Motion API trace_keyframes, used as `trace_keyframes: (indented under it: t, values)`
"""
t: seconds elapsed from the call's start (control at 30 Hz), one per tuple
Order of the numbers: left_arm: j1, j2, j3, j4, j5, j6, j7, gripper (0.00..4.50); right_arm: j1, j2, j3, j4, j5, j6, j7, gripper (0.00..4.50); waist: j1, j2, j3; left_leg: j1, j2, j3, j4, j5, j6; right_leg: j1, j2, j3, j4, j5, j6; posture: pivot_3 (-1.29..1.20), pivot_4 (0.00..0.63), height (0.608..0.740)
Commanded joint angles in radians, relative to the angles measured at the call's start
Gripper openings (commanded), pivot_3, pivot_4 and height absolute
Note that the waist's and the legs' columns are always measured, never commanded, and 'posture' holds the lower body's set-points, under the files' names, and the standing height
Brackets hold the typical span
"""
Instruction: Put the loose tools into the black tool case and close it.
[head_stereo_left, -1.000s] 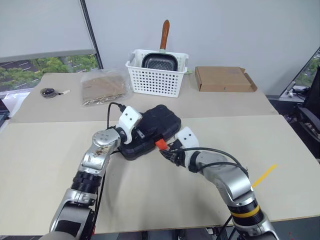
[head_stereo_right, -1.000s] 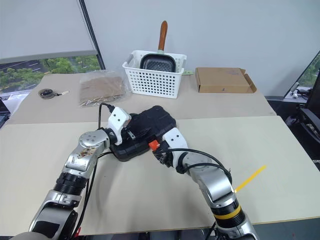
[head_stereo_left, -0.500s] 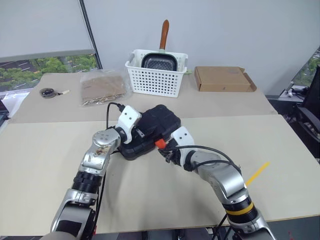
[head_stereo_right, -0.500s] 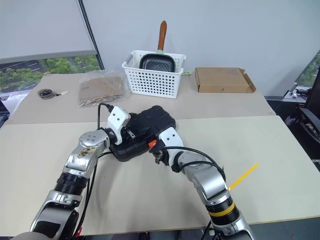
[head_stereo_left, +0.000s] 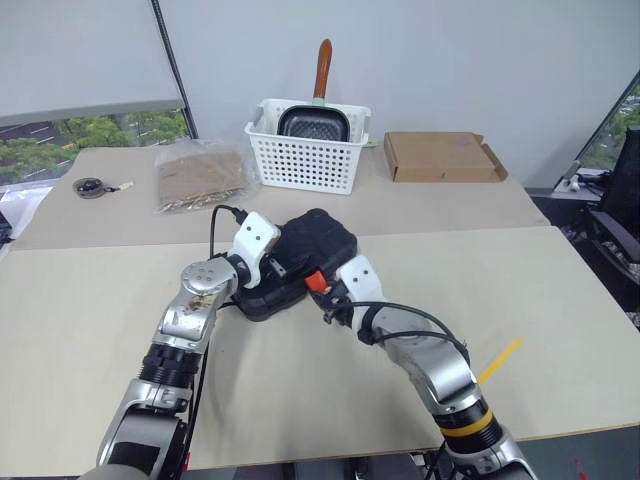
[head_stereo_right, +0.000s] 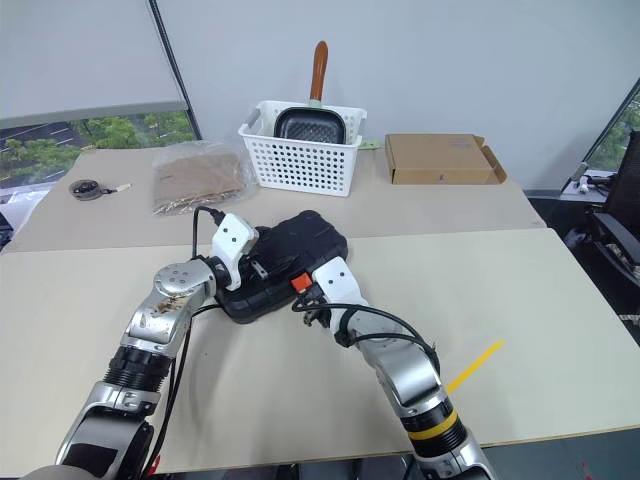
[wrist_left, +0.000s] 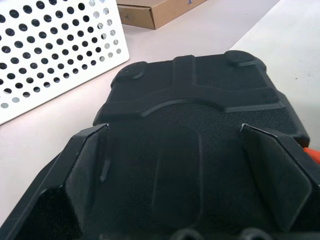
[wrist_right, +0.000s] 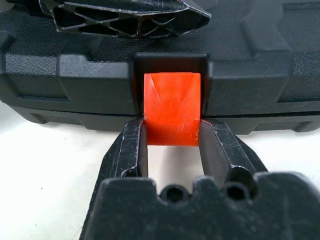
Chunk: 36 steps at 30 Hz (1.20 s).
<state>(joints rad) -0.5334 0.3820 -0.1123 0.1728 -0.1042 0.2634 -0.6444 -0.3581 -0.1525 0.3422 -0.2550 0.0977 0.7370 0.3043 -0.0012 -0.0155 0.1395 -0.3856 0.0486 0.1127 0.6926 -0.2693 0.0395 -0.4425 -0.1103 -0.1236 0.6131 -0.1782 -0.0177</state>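
With the case (head_stereo_left: 300, 262) lying shut mid-worktop, the left fingers (wrist_left: 90, 170) spread wide over its lid and the right fingers (wrist_right: 132, 150) pinching the orange latch (wrist_right: 172, 116), a skewed push could slip off unlatched.

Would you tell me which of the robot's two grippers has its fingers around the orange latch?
The right gripper: its fingers flank the orange latch on the black tool case. The left gripper rests open on the lid.
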Motion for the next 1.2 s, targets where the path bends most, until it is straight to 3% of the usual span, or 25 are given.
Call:
trace_keyframes:
  t: [0.03, 0.1, 0.3, 0.4, 0.6, 0.67, 1.2]
  values:
    - [0.052, -0.005, -0.040, 0.042, 0.022, 0.042, -0.015, 4.50, -0.024, -0.013, -0.013, -0.048, 0.004, 0.012, 0.022, 2.77, 0.000, 0.000, 0.000, 0.000, 0.000, 0.000, 0.000, 0.000, 0.000, 0.000, 0.000, 0.000, 0.000, 0.000, 0.000, 0.00, 0.150, 0.700]
    - [0.055, -0.007, -0.039, 0.040, 0.022, 0.043, -0.012, 4.50, -0.013, -0.034, -0.013, -0.072, 0.010, 0.035, 0.039, 3.35, 0.001, 0.000, 0.000, 0.000, 0.000, 0.000, 0.000, 0.000, -0.001, 0.000, 0.000, 0.000, 0.000, 0.000, 0.000, 0.00, 0.150, 0.700]
    - [0.059, -0.012, -0.031, 0.046, 0.022, 0.041, -0.007, 4.50, 0.008, -0.093, -0.037, -0.182, 0.054, 0.162, 0.084, 3.35, 0.004, 0.000, 0.000, -0.001, -0.001, 0.000, 0.000, 0.000, 0.005, 0.000, 0.000, 0.000, -0.002, 0.000, 0.000, 0.00, 0.150, 0.700]
    - [0.058, -0.018, -0.033, 0.049, 0.023, 0.040, -0.004, 4.50, -0.005, -0.082, -0.037, -0.154, 0.045, 0.170, 0.061, 2.63, 0.006, 0.000, 0.000, -0.002, -0.001, 0.000, 0.000, 0.000, 0.006, 0.000, 0.000, 0.000, -0.002, 0.000, 0.000, 0.00, 0.150, 0.700]
    - [0.064, -0.024, -0.038, 0.045, 0.022, 0.039, -0.003, 4.50, -0.056, -0.048, -0.028, -0.079, 0.037, 0.169, 0.045, 0.46, 0.008, 0.000, 0.000, -0.002, -0.001, 0.000, 0.000, -0.002, 0.004, -0.001, 0.000, 0.000, -0.002, 0.000, 0.000, 0.00, 0.150, 0.700]
    - [0.066, -0.025, -0.037, 0.044, 0.022, 0.039, -0.003, 4.50, -0.079, -0.037, -0.026, -0.047, 0.032, 0.154, 0.045, 0.08, 0.008, 0.000, 0.000, -0.002, -0.001, 0.000, 0.000, -0.002, 0.004, -0.001, 0.000, 0.000, -0.002, 0.000, 0.000, 0.00, 0.150, 0.700]
    - [0.086, -0.034, -0.038, 0.036, 0.023, 0.042, 0.002, 4.50, -0.167, -0.017, -0.028, 0.036, 0.025, 0.136, 0.064, 0.08, 0.005, 0.000, 0.000, -0.003, -0.001, 0.000, -0.001, -0.001, 0.004, -0.003, 0.000, 0.000, -0.002, 0.000, 0.000, 0.00, 0.150, 0.700]
